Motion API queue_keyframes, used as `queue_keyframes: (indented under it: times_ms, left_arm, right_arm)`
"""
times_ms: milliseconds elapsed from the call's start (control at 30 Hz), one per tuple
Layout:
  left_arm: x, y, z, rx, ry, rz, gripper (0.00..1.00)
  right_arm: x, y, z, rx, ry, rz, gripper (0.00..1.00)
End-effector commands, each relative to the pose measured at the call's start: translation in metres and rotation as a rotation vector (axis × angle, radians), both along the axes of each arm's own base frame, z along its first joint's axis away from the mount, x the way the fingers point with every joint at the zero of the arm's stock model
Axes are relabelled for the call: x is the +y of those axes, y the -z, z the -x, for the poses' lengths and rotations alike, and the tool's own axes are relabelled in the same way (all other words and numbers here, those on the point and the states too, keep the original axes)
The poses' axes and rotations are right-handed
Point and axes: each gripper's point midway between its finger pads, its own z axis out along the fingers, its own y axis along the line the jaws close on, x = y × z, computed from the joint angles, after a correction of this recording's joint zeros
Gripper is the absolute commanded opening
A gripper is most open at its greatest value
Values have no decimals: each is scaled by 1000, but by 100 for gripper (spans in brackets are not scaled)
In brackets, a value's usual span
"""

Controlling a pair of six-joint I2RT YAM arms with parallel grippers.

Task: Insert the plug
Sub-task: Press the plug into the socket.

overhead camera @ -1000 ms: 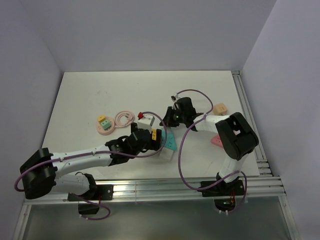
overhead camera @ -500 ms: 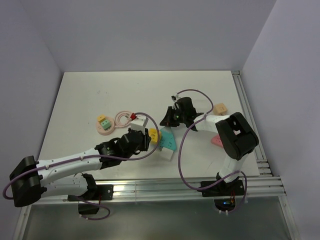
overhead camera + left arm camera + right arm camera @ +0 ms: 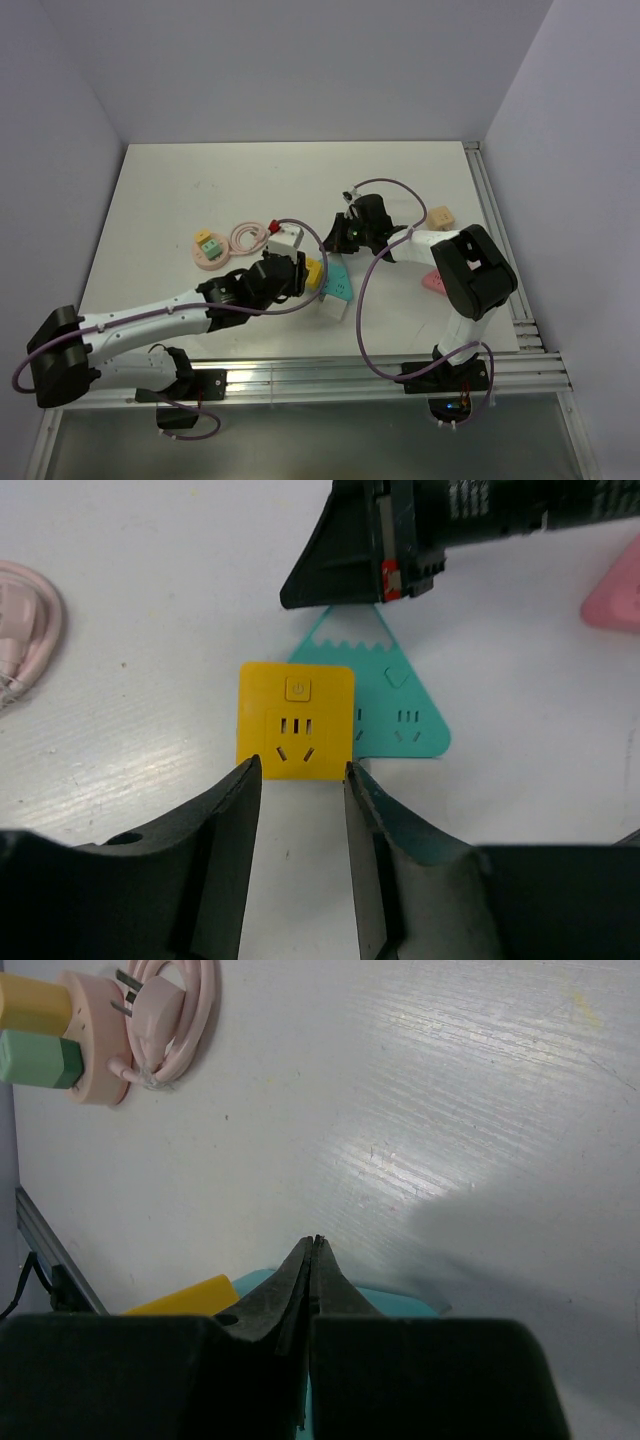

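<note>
— Left tool: state?
— Jaws narrow but apart, with only bare bench between them; the tips sit at the near edge of the yellow cube, whose socket face points up; whether they touch the cube cannot be told.

— Right tool?
— Jaws pressed fully together and empty; the tip lies just beyond the yellow cube, at the far point of the teal triangular piece; that piece lies just beside the cube's right side.

— Location of the plug?
— It is the yellow cube itself, beside the teal piece; a pink disc with a small yellow block sits well to its left; a coiled pink cable lies between disc and cube; neither tool holds the plug.

— Long axis and prongs?
— Prongs are not visible; the cube is seen whole in the left wrist view, but socket face up and about as wide as long, so its axis cannot be told.

— Governing relation for the coming move?
— The plug is the yellow cube, just left of the teal piece, and both tools crowd the cube itself; the left tool is the nearer; judged from this layout, it would have to stay at the cube and work it toward the teal piece.
</note>
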Motion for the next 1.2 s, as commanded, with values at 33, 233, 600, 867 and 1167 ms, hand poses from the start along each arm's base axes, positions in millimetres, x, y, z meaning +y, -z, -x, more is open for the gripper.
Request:
queue_keyframes:
  times_ms: [33, 233, 600, 867, 1167]
  left_arm:
    - [9, -62, -5, -120, -28, 131, 45]
    - [13, -60, -6, -125, -30, 143, 45]
    - [-13, 63, -15, 96, 2, 48, 37]
    - [-2, 19, -20, 24, -31, 77, 40]
    - [-3, -24, -26, -61, -6, 108, 45]
  right_arm:
    - [-3, 0, -5, -11, 10, 3, 0]
    - [-3, 0, -5, -11, 13, 3, 0]
    - [-3, 1, -5, -10, 11, 1, 0]
    - [-3, 3, -4, 0, 10, 2, 0]
    - [-19, -16, -14, -57, 81, 0, 4]
